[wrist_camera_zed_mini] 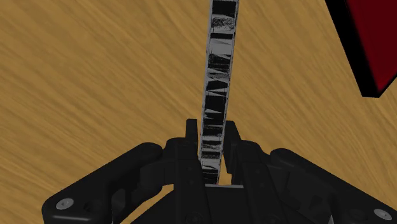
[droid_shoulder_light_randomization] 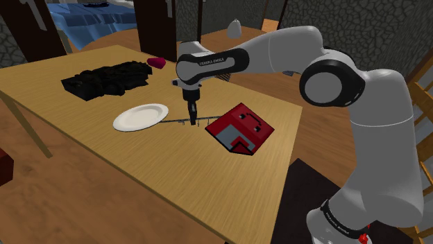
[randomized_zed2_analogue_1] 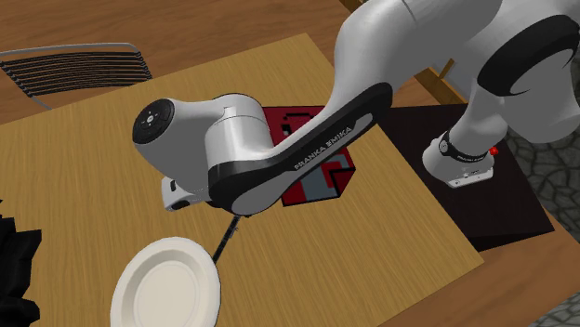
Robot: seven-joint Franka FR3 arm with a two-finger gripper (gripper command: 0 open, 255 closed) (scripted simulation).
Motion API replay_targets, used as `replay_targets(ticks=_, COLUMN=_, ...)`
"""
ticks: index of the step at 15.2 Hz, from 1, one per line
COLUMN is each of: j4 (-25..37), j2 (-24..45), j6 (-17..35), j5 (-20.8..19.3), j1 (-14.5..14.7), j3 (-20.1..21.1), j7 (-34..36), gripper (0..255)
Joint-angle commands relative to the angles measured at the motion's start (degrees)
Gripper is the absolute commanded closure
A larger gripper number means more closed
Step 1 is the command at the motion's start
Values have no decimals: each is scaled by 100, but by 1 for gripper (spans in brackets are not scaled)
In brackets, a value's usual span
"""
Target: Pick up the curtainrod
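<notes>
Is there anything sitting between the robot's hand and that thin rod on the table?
Nothing visible does. The hand is shut right on the rod. The white plate and the red box lie off to the sides, not between them.

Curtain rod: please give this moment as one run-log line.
gripper: shut on curtain rod | rod: between white plate and red box

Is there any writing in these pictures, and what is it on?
"FRANKA EMIKA": white letters on the arm, along its black band.
Print on the dark ring at the arm's foot: too small to read.
The curtain rod carries only a grey-black pattern, no letters.
</notes>
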Motion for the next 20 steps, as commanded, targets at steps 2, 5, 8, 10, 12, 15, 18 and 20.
replay_targets(ticks=2, j4=0, j2=0, j6=1, j5=0, j1=0, j3=0, j7=1, gripper=255)
replay_targets(ticks=5, j4=58, j2=-55, j6=-113, j5=-1, j1=-3, j3=-1, j7=5, gripper=255)
replay_targets(ticks=8, j4=185, j2=-121, j6=-305, j5=-3, j1=-5, j3=0, j7=18, gripper=255)
replay_targets(ticks=10, j4=277, j2=-160, j6=-436, j5=-4, j1=-5, j3=0, j7=27, gripper=255)
replay_targets(ticks=12, j4=377, j2=-194, j6=-570, j5=-5, j1=-6, j3=0, j7=36, gripper=255)
replay_targets(ticks=15, j4=543, j2=-234, j6=-776, j5=-6, j1=-7, j3=1, j7=49, gripper=255)
replay_targets(ticks=18, j4=730, j2=-262, j6=-990, j5=-8, j1=-8, j3=2, j7=64, gripper=255)
replay_targets(ticks=20, j4=739, j2=-264, j6=-1000, j5=-8, j1=-8, j3=2, j7=64, gripper=255)
